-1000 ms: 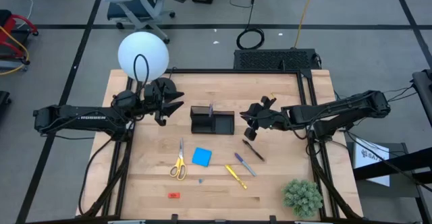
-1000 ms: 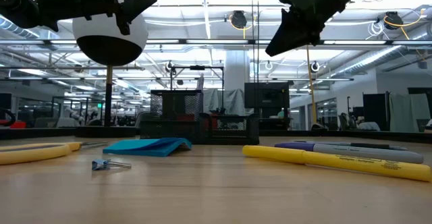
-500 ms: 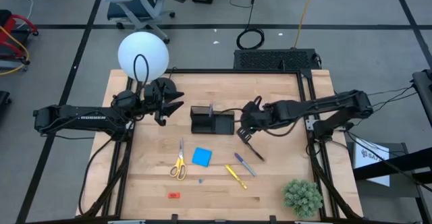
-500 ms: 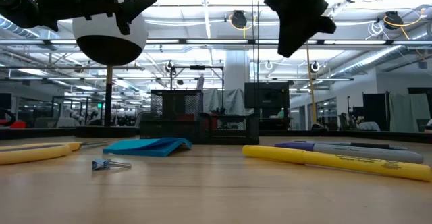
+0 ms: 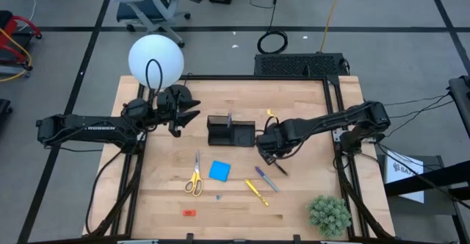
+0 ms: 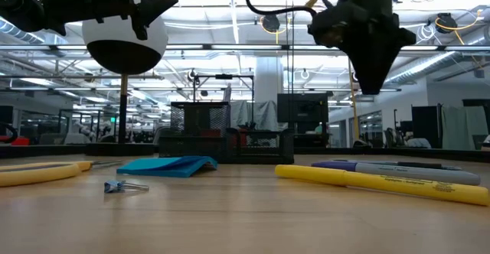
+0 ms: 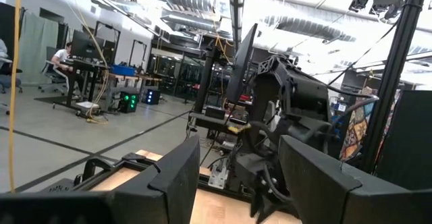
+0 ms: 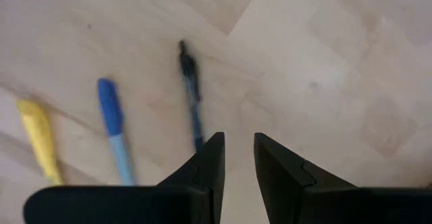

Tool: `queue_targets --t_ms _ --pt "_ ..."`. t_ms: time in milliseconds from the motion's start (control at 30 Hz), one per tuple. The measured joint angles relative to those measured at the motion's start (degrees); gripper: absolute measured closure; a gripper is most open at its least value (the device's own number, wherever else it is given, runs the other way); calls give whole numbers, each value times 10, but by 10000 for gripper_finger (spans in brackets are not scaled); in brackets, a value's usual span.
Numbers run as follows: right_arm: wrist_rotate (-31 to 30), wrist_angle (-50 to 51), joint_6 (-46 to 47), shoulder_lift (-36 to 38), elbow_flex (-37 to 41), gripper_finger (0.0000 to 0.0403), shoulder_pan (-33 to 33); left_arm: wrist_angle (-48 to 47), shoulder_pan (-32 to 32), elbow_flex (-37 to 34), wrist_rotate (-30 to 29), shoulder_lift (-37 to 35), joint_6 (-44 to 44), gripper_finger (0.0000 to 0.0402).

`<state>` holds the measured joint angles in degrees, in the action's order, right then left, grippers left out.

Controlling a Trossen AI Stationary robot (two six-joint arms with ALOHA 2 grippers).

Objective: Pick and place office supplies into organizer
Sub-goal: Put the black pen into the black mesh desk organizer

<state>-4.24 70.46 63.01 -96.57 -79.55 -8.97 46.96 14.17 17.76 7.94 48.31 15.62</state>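
High view: the right hand (image 5: 268, 152) hangs over the black pen (image 5: 276, 163), just beside the black organizer (image 5: 230, 131) mid-table; the left hand (image 5: 192, 112) waits near the lamp. Low view: the yellow pen (image 6: 367, 181) lies on the table (image 6: 245, 216). Right wrist view: the fingers (image 8: 209, 160) stand slightly parted, empty, above the black pen. Left wrist view: the left hand's fingers (image 7: 177, 171) are spread.

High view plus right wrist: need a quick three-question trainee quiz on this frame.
1. True or false: the scissors lie inside the organizer.
2. Which pen is nearest the right gripper: (a) yellow pen, (b) blue pen, (c) black pen?
3. Fill in: the left gripper hangs beside the white ____.

Key: 1 false, they lie on the table. 2 c. 3 lamp globe.
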Motion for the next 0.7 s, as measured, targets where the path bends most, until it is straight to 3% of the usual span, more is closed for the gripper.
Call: queue_targets --t_ms 467,700 --pt "2 -43 19 -5 5 332 -50 0 0 0 0 0 0 192" --pt "44 -76 2 -9 41 332 -50 0 0 0 0 0 0 192"
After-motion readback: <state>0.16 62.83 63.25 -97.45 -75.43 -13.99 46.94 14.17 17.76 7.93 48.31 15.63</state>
